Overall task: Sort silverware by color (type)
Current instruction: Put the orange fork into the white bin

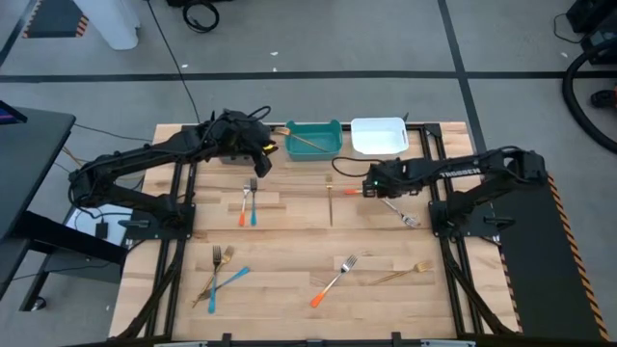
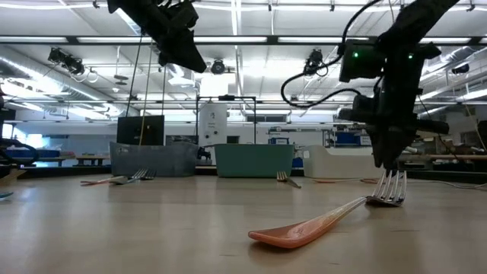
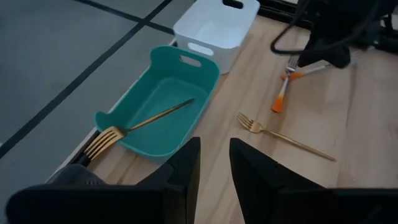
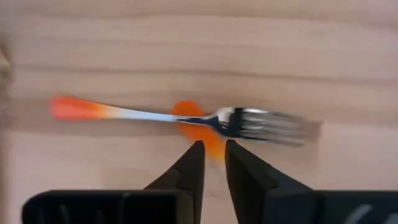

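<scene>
Right gripper (image 4: 213,163) above orange fork (image 4: 186,116)

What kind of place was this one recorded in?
Probably a robotics lab or workshop: a wooden table on a taped concrete floor, ceiling strip lights and equipment racks behind it.

Bright overhead light, blurred right wrist view
</scene>
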{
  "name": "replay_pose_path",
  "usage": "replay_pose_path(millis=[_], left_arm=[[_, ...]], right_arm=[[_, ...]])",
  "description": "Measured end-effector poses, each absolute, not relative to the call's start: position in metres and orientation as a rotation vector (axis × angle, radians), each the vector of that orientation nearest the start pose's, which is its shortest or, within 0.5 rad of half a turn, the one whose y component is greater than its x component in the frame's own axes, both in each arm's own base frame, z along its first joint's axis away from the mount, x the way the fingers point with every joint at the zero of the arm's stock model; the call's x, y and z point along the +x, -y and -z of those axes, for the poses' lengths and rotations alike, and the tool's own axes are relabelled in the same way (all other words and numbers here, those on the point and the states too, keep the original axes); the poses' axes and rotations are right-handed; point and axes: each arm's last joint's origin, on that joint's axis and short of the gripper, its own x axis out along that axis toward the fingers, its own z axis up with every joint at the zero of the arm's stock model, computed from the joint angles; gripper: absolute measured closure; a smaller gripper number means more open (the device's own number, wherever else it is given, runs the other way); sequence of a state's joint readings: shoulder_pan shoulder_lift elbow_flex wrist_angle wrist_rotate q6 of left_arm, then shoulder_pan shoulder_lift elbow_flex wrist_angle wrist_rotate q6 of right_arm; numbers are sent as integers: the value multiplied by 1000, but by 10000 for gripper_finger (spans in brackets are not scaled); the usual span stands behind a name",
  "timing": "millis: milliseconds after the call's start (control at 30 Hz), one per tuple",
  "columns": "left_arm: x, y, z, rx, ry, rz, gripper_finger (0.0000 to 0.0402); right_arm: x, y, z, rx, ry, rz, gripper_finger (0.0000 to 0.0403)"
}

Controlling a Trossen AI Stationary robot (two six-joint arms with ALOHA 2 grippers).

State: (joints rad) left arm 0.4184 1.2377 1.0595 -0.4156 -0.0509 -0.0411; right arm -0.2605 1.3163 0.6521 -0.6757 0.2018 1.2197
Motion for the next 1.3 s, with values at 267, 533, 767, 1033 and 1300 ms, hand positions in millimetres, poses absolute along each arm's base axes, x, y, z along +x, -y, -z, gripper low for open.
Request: replay_pose_path(millis=[267, 533, 767, 1033, 1300], left_arm=[[239, -115, -315, -200, -568, -503, 306], [239, -115, -315, -237, -558, -515, 306], [239, -115, -315, -238, -558, -516, 306], [239, -115, -315, -238, -557, -516, 306], [239, -115, -314, -239, -558, -516, 306]], right_arm=[[183, 80, -160, 1113, -1046, 1147, 300], [175, 87, -169, 1164, -1013, 1109, 296], [157, 87, -177, 1156, -1066, 1172, 297], [167, 100, -163, 1107, -1076, 1153, 297], [171, 102, -150, 1119, -1160, 1153, 297]])
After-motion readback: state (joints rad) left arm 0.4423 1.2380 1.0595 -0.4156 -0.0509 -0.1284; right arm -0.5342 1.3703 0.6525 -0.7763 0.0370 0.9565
